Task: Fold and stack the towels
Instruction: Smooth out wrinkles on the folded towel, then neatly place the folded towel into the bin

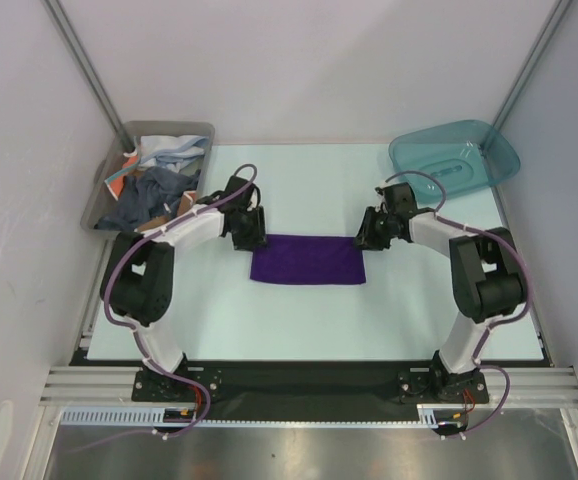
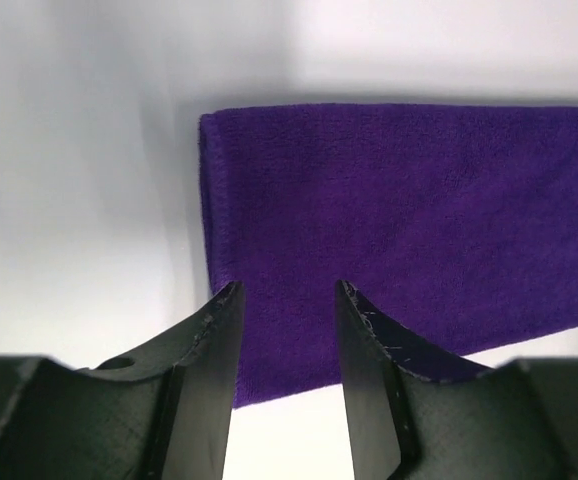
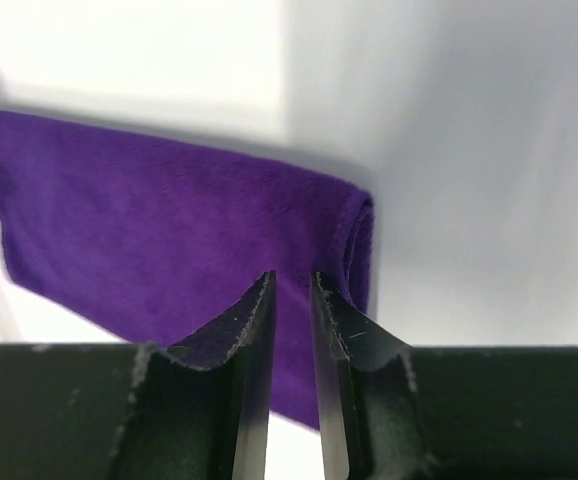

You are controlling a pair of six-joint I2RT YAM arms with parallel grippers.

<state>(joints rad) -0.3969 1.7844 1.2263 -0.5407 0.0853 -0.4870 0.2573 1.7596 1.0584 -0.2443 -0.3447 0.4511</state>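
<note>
A pale counter (image 1: 299, 320) fills the enclosure, with plain white walls behind it. At the upper left of the top view we see a grey bin (image 1: 172, 127) holding a loose heap of towels: a pale white and light-blue one (image 1: 174, 150), an orange-red one (image 1: 119, 178) and a dark grey-blue one (image 1: 147, 205). Just right of the bin, the left arm (image 1: 174, 240) ends at the upper left corner of the purple towel (image 1: 307, 260). In the left wrist view the left jaws stand well apart over the towel's near edge, gripping nothing. The purple towel lies flat in the middle of the counter, folded into a long rectangle. The right arm (image 1: 439, 232) ends at its upper right corner. There we see the right jaws parted by only a narrow slit, empty, above the towel's doubled end. A teal bin (image 1: 449, 160) sits at the upper right.
</note>
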